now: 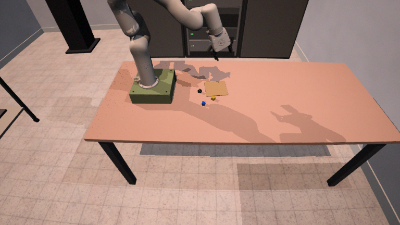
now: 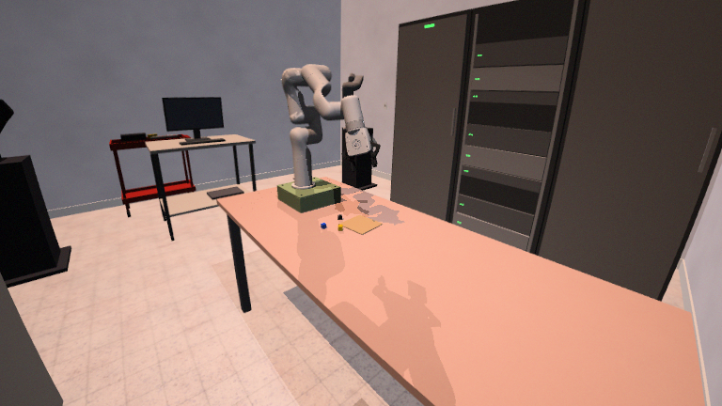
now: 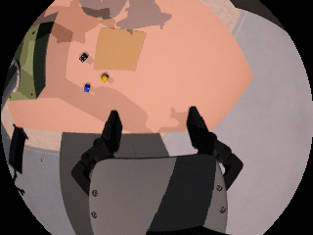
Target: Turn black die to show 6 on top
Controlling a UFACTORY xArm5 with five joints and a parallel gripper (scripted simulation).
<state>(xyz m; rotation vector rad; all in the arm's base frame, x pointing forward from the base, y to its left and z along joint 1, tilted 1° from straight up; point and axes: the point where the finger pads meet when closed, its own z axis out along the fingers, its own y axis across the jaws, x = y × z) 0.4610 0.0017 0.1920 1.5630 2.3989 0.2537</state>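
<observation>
The end effector (image 1: 223, 53) hangs high above the far edge of the table (image 1: 295, 98), with its two fingers spread wide and nothing between them; in the wrist view both dark fingertips stand well apart over the table surface. The black die (image 1: 199, 91) lies on the bare table, just beside the left edge of the mat (image 1: 216, 88) and not on it. Which number it shows on top is too small to read. The yellow die (image 1: 213, 98) sits close to the near left corner of the mat, also off it, and the blue die (image 1: 203, 103) lies a little further toward the near side, near the yellow one but apart from it. The three dice do not touch each other. The mat is a flat tan square, lying to the right of the green base block (image 1: 153, 86) from which the arm rises. The end effector is well apart from all the dice.
</observation>
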